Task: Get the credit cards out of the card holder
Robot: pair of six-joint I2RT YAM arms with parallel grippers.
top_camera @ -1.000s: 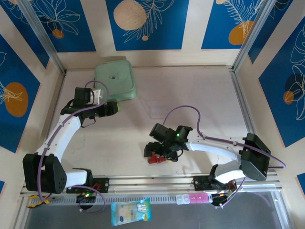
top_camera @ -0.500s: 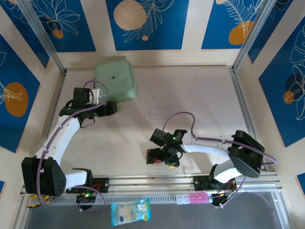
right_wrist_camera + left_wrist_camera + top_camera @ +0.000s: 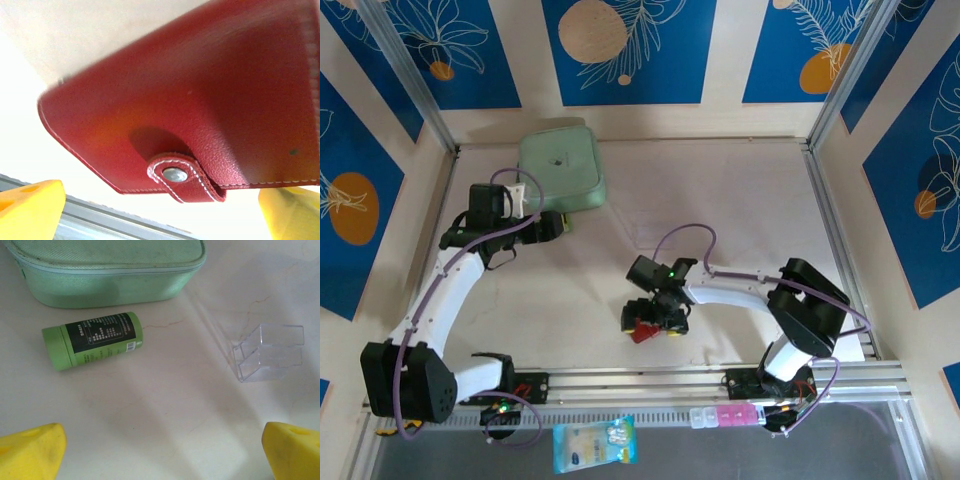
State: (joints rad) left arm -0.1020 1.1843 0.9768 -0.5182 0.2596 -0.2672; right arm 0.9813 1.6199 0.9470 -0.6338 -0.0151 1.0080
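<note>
Leather on the card holder point(image 3: 190, 110) looks supple, light and a bit slick. It lies snapped shut near the front rail point(image 3: 640, 378), directly under your right gripper point(image 3: 160, 212), whose jaws stand wide and empty. Pinch across its long edges, clear of the snap tab point(image 3: 182, 177). Your left gripper point(image 3: 160, 450) hangs wide and empty too.

walls point(image 3: 630, 50): blue panels, white leaf drawings, orange discs | table point(image 3: 750, 200): pale | frame point(image 3: 640, 378): aluminium rails

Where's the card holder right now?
Top external view: the card holder lies on the table near the front rail, about centre, directly under the open right gripper, far from the mint-green case.
</note>
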